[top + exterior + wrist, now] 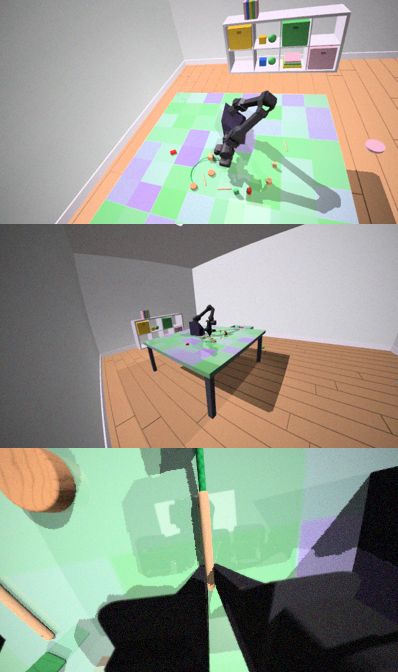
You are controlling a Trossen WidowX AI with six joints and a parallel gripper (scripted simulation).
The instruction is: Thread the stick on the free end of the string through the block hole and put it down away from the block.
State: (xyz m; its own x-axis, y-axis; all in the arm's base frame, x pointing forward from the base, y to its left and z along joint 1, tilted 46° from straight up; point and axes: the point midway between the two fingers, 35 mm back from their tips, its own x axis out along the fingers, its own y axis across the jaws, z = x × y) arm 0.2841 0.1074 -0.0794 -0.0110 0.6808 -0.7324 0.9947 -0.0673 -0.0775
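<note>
The wooden block [210, 157] sits on the table left of my gripper [224, 161] [209, 569]. The green string [191, 171] [201, 469] curves from the round wooden button [193, 186] up to the block and shows again on its gripper side. It looks threaded through, but the hole is not visible. My gripper is shut on the string's wooden stick [204, 523], near its free end, low over the table. The string joins the stick's far end in the wrist view. In the top view the arm hides the stick.
Another wooden disc [211, 172] [32, 478] and a loose stick [204, 180] lie inside the string's curve. Another stick [224, 188] [25, 610], a green block [236, 191] and a red block [249, 190] lie in front. A wooden cylinder [268, 181] and a small cube [274, 165] stand right.
</note>
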